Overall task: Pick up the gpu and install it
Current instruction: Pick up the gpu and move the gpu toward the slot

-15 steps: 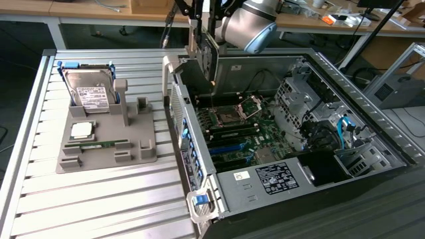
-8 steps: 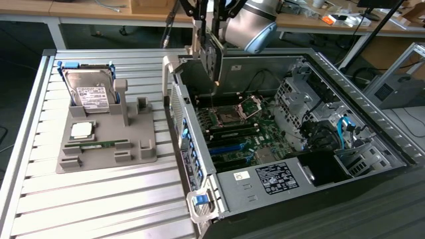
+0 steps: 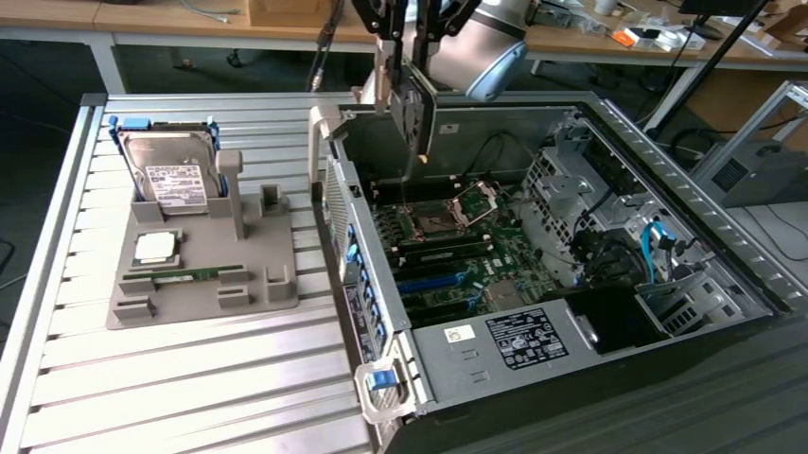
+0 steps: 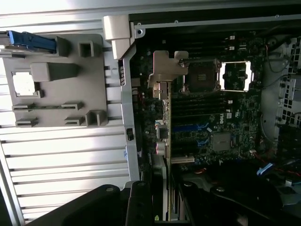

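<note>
Gripper [image 3: 401, 47] jaws about half open, clamped on upper edge of gpu [image 3: 415, 113]. Card hangs upright, clear of motherboard [image 3: 505, 251], over open computer case [image 3: 378, 284]. Dark board, silver end bracket [image 4: 164, 77] at 1 end. 1 hard drive [image 3: 170, 175] stands in grey holder tray [image 3: 202, 303] beside case.

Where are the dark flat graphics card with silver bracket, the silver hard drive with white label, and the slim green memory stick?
Dark flat graphics card [image 3: 419, 118]: exterior view, dark board face.
Silver hard drive [image 3: 177, 185]: exterior view, white label.
Slim green memory stick [image 3: 189, 274]: exterior view, its middle.
</note>
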`<action>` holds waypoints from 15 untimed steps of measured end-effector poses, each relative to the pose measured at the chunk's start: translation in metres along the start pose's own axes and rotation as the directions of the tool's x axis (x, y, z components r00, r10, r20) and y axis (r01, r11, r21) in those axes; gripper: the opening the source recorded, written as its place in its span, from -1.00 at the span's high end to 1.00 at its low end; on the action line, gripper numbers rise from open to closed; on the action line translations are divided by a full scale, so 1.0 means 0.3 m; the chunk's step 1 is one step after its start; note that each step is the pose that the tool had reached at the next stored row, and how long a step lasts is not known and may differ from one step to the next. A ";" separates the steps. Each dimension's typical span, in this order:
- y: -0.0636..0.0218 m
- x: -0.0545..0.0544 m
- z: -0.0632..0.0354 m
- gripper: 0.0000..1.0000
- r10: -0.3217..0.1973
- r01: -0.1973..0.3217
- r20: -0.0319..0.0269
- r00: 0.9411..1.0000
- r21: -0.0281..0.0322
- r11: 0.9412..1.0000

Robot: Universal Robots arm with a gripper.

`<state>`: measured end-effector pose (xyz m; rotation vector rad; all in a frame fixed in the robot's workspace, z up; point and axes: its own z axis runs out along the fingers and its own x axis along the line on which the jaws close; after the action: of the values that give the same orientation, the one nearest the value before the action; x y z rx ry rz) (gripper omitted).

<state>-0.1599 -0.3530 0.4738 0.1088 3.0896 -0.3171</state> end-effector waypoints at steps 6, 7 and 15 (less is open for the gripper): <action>0.003 -0.032 0.005 0.47 0.000 0.000 0.000 1.000 0.004 1.000; 0.004 -0.037 0.006 0.47 0.000 0.000 0.000 1.000 0.004 1.000; 0.008 -0.075 0.016 0.47 0.000 0.000 0.000 1.000 0.009 1.000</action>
<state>-0.1372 -0.3530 0.4694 0.1084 3.0884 -0.3304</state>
